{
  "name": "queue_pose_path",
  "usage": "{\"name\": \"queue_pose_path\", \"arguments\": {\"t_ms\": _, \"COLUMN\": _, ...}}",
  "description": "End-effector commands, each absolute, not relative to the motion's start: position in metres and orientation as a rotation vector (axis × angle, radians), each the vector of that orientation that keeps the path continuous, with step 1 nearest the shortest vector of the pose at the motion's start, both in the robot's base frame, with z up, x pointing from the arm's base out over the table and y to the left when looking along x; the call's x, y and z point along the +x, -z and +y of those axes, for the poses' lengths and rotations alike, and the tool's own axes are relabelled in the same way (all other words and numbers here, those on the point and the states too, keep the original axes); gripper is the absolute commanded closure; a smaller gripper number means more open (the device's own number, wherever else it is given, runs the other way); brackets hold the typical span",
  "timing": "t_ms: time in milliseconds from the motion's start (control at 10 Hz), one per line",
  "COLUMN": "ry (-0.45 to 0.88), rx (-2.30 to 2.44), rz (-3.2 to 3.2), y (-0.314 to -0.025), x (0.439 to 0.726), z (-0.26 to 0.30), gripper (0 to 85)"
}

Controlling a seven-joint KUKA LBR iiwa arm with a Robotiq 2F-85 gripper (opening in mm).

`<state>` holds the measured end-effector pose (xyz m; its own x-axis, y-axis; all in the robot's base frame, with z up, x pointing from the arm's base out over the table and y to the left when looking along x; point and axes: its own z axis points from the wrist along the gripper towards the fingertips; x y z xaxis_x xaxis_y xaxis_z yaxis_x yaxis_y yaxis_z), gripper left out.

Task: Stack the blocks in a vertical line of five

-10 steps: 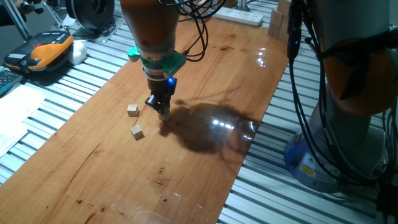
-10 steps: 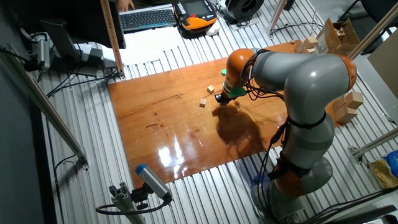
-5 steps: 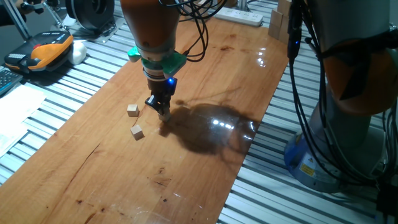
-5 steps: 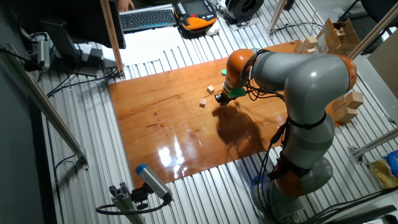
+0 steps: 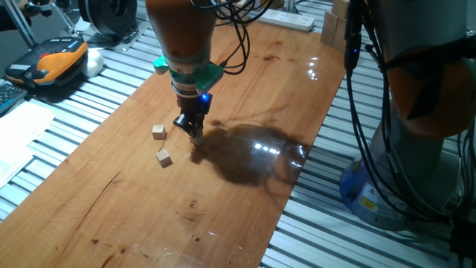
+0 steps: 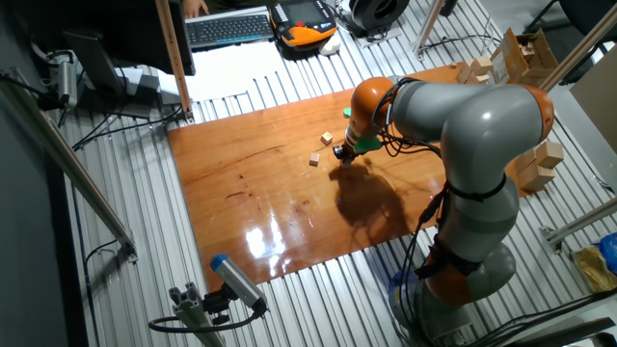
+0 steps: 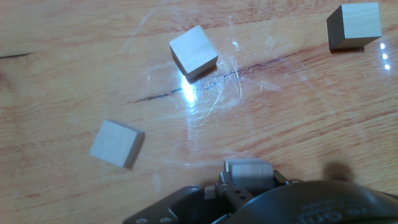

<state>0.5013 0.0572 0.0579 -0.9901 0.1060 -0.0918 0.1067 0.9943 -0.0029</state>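
Note:
Two small pale blocks (image 5: 158, 132) (image 5: 163, 157) lie on the wooden board just left of my gripper (image 5: 195, 135), which hangs low over the board. The other fixed view has the same blocks (image 6: 328, 138) (image 6: 314, 160) beside the gripper (image 6: 339, 153). The hand view holds three loose blocks: one at top centre (image 7: 193, 51), one at the left (image 7: 116, 144), one at the top right corner (image 7: 354, 25). At its bottom edge a pale block-sized piece (image 7: 249, 173) sits pinched between the dark fingers, so the gripper (image 7: 249, 180) looks shut on a block.
The wooden board (image 5: 245, 89) rests on a slatted metal table. Much larger pale wooden blocks (image 6: 540, 159) stand off the board at the right. A keyboard (image 6: 229, 29) and an orange device (image 6: 307, 37) lie beyond the far edge. The arm's base (image 6: 463, 270) stands at the board's right side.

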Motion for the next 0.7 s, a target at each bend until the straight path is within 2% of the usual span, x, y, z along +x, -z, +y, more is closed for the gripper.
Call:
{"name": "queue_pose_path", "arguments": {"t_ms": 0, "ry": 0.012, "rx": 0.163, "rz": 3.045, "y": -0.0576, "x": 0.5012, "z": 0.0573, "gripper": 68.0}}
{"name": "queue_pose_path", "arguments": {"t_ms": 600, "ry": 0.002, "rx": 0.158, "rz": 3.046, "y": -0.0578, "x": 0.5001, "z": 0.0583, "gripper": 68.0}}
